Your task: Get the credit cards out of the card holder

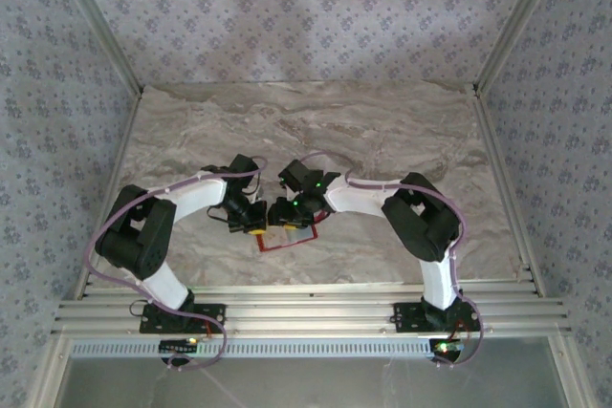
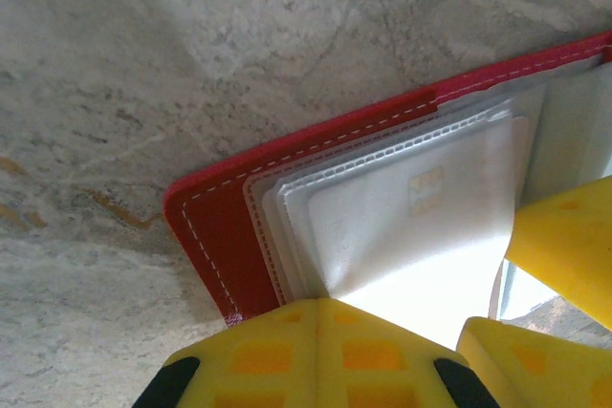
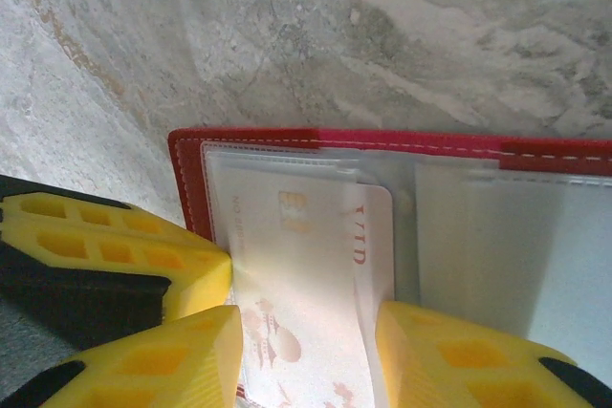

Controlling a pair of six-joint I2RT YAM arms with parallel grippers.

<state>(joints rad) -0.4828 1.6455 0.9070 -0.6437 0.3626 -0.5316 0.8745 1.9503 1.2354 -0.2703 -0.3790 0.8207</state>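
The red card holder [image 1: 273, 246] lies open on the marble table between both arms. In the left wrist view its red cover [image 2: 215, 226] frames clear sleeves with a white chip credit card [image 2: 411, 212] inside. My left gripper [image 2: 325, 312] is shut, its tips pinching the sleeve's near edge between them. In the right wrist view the credit card [image 3: 306, 265], white with reddish print, sticks partly out of its sleeve inside the card holder [image 3: 382, 139]. My right gripper [image 3: 308, 332] has a finger against each long edge of that card.
The marble table top [image 1: 382, 131] stretches back to patterned walls and metal corner posts. A metal rail [image 1: 306, 308] runs along the near edge at the arm bases. The left gripper's yellow fingers [image 3: 105, 255] sit close beside my right gripper.
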